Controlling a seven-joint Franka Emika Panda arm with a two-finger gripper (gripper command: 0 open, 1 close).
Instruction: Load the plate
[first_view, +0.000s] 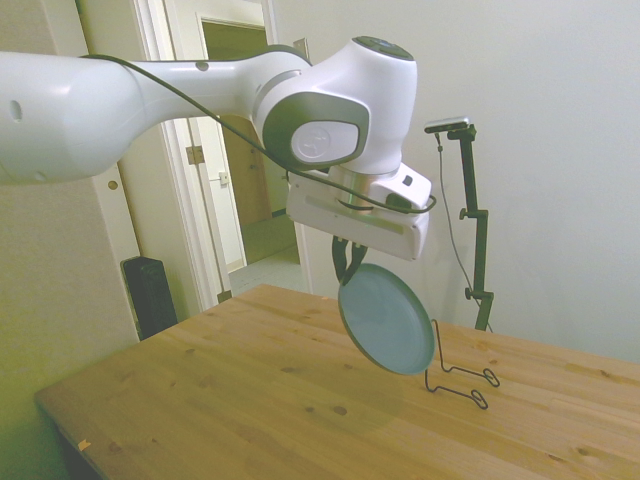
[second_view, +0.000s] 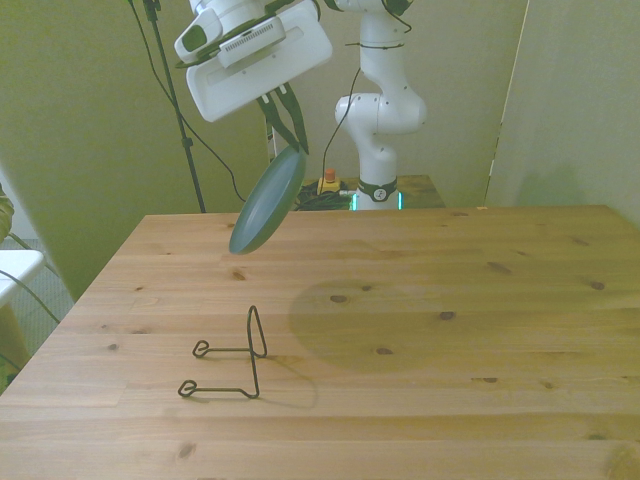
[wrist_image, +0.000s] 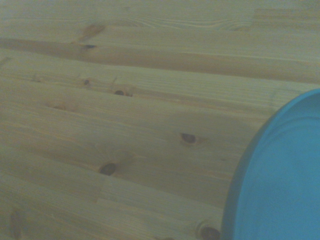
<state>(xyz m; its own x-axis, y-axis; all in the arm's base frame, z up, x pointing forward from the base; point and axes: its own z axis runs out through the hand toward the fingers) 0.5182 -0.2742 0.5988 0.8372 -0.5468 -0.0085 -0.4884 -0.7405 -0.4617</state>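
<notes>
Claw (first_view: 349, 268) shut on upper rim of teal plate (first_view: 385, 318), hanging tilted below it, clear of wooden surface (second_view: 450, 330). Thin edge grip: could slip or swing, missing black wire stand (second_view: 232, 358) lower down, well apart.

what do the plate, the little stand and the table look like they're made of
The plate, held tilted in the gripper, looks like matte glazed ceramic or hard plastic: an even teal surface with no shine; the pictures cannot settle which. The stand is thin dark bent wire, probably metal, with looped feet. The table is pale wood planks with visible knots and grain, and a smooth, low-sheen finish.
</notes>
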